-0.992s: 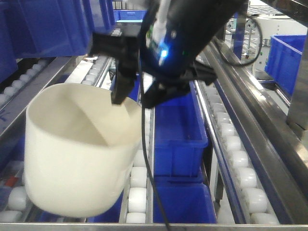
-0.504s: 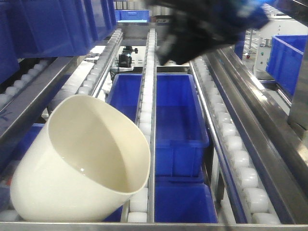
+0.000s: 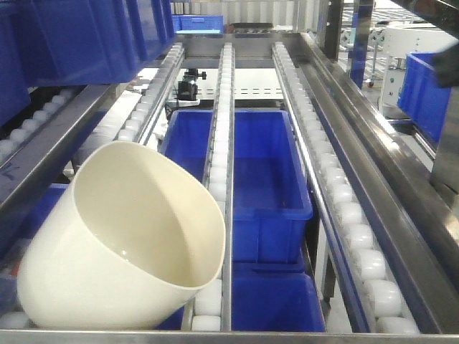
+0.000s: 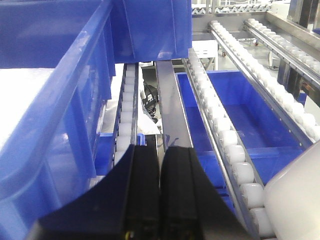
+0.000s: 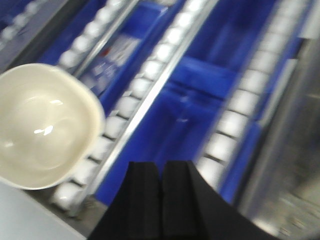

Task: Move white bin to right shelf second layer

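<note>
Front view first: white bin point(image 3: 122, 240) sits tipped on the roller rails point(image 3: 224, 143) at the near left, one bin, mouth leaning right, with no arm on it, so I'd say the drop-off looks basically done, just not sitting flat. Left wrist view: left gripper point(image 4: 161, 190) pinched together, empty, bin at the lower right corner beside it. Right wrist view, blurry: right gripper point(image 5: 161, 200) also pressed together on nothing, bin off to its left above two blue crates point(image 3: 269, 179).

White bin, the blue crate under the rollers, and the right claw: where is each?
white bin point(image 3: 107, 287), front view, outer wall.
blue crate point(image 3: 269, 183), front view, inside floor.
right claw point(image 5: 161, 197), right wrist view, between fingertips.
</note>
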Action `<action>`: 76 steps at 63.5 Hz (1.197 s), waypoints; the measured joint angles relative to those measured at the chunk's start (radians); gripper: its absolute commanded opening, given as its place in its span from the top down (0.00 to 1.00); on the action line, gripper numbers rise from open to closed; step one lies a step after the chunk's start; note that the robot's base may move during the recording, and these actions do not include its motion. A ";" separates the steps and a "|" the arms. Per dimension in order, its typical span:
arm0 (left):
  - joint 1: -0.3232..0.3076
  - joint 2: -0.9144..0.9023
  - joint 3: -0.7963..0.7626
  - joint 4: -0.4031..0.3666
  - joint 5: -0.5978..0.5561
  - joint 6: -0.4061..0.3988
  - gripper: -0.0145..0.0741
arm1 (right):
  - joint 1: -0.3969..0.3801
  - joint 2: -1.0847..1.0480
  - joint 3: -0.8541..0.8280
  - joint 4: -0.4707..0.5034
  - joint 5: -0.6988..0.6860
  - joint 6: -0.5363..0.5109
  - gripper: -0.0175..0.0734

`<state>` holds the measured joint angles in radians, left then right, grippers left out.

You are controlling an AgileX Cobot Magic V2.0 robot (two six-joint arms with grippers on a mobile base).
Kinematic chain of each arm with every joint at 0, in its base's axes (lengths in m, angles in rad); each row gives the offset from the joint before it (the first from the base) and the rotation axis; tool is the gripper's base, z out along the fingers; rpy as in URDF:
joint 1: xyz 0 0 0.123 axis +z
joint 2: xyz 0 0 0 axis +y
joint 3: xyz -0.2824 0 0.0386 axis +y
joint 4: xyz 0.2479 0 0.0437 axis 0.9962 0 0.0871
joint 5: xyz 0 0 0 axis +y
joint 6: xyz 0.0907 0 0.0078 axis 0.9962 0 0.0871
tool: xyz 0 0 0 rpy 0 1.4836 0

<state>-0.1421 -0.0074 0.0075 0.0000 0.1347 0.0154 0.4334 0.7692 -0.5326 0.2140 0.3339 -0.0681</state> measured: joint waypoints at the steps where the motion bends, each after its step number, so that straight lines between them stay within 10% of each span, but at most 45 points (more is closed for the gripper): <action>1: 0.000 0.000 0.000 0.000 0.000 0.000 0.74 | -0.018 -0.019 0.010 0.000 0.002 0.000 0.75; 18: 0.000 0.000 0.000 0.000 0.000 0.000 0.74 | -0.216 -0.225 0.128 0.000 0.014 0.000 0.75; 55: 0.000 0.000 0.000 0.000 0.000 0.000 0.74 | -0.246 -0.490 0.282 -0.126 -0.049 0.000 0.75; 76: 0.000 0.000 0.000 0.000 0.000 0.000 0.74 | -0.407 -0.492 0.323 -0.108 -0.091 0.000 0.75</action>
<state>-0.1421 -0.0074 0.0075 0.0000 0.1347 0.0154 0.0263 0.2776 -0.2099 0.1056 0.2426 -0.0681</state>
